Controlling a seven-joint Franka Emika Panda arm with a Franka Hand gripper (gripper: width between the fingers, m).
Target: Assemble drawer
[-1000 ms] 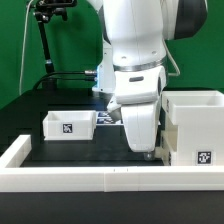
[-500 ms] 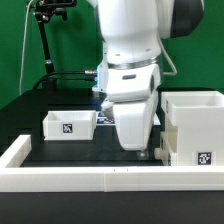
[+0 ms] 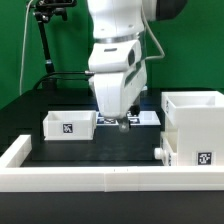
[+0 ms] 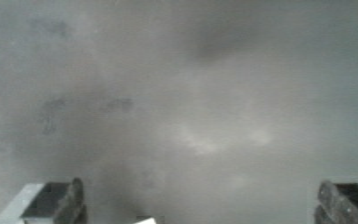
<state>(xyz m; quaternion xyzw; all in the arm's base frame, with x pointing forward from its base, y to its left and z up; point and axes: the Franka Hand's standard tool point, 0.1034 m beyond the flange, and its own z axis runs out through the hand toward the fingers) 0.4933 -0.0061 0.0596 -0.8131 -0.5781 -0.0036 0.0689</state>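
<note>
I can read no letters, numbers or brand names from here. The only signs are coded patterns: a black-and-white square tag point(image 3: 68, 127) on the front of the small tray point(image 3: 50, 122), a second tag point(image 3: 204, 157) low on the tall shell point(image 3: 195, 115), and dark tag patterns on the marker board point(image 3: 148, 118), partly hidden by the arm point(image 3: 120, 40). The wrist view is a grey blur with nothing legible.

Drawer's partly together atm. The tall boxy white shell point(image 3: 195, 120) stands upright at about 3 o'clock in the exterior view, top open, with a black-and-white tag point(image 3: 204, 157) low on its near face. A small round knob point(image 3: 160, 153) pokes out of its 9 o'clock side near the bottom. One little open-topped tray point(image 3: 70, 124) sits over at 9 o'clock, well apart from the shell, its own tag facing the camera.
</note>
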